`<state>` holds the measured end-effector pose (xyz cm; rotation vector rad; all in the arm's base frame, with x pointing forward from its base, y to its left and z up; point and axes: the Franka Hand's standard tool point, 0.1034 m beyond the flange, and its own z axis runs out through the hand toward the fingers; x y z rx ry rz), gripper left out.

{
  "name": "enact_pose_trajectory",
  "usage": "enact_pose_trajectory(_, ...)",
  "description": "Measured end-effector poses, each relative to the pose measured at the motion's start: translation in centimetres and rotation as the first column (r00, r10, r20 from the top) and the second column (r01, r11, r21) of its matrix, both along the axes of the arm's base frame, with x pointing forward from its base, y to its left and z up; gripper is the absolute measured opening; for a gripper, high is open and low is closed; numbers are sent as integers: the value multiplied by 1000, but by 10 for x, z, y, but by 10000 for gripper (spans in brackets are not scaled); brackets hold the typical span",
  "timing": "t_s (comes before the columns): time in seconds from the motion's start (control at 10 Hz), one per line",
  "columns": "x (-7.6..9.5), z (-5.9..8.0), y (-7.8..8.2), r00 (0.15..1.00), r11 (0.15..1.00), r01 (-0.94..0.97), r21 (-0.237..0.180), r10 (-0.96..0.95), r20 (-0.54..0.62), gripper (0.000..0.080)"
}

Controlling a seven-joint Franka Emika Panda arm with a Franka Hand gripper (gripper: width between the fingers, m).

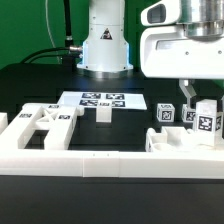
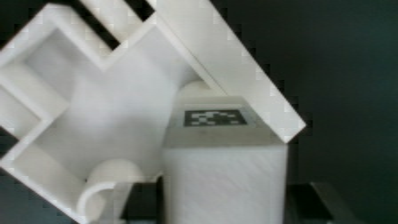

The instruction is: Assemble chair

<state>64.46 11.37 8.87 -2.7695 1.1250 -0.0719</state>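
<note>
My gripper (image 1: pixel 189 97) hangs at the exterior view's right, over a group of white chair parts with marker tags (image 1: pixel 190 116). In the wrist view a white upright block (image 2: pixel 226 170) with a tag on its end stands between my dark fingers (image 2: pixel 338 203), and the jaws sit close on both its sides. Behind it lies a large white hollow piece. A small rounded white peg (image 2: pixel 107 182) shows beside the block. Another white chair frame (image 1: pixel 45 122) lies at the exterior view's left, and a short white post (image 1: pixel 103 113) stands in the middle.
The marker board (image 1: pixel 100 99) lies flat in front of the arm's base (image 1: pixel 105 45). A low white wall (image 1: pixel 100 162) runs along the near side. More tagged white pieces (image 1: pixel 165 113) (image 1: pixel 208 120) stand close on the left of my gripper in the exterior view.
</note>
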Motion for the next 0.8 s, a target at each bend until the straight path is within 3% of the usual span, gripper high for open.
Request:
enact_pose_trajectory(0.2, 0, -1, 0, 991, 991, 133, 18, -132, -16, 284)
enact_pose_trajectory(0.3, 1, -1, -2, 943, 941, 333, 58, -332, -40, 284)
enact_pose_trajectory(0.4, 1, -1, -2, 895, 892, 446, 70, -442, -61, 284)
enact_pose_trajectory(0.8, 1, -2, -4, 759, 755, 650, 87, -640, -118, 284)
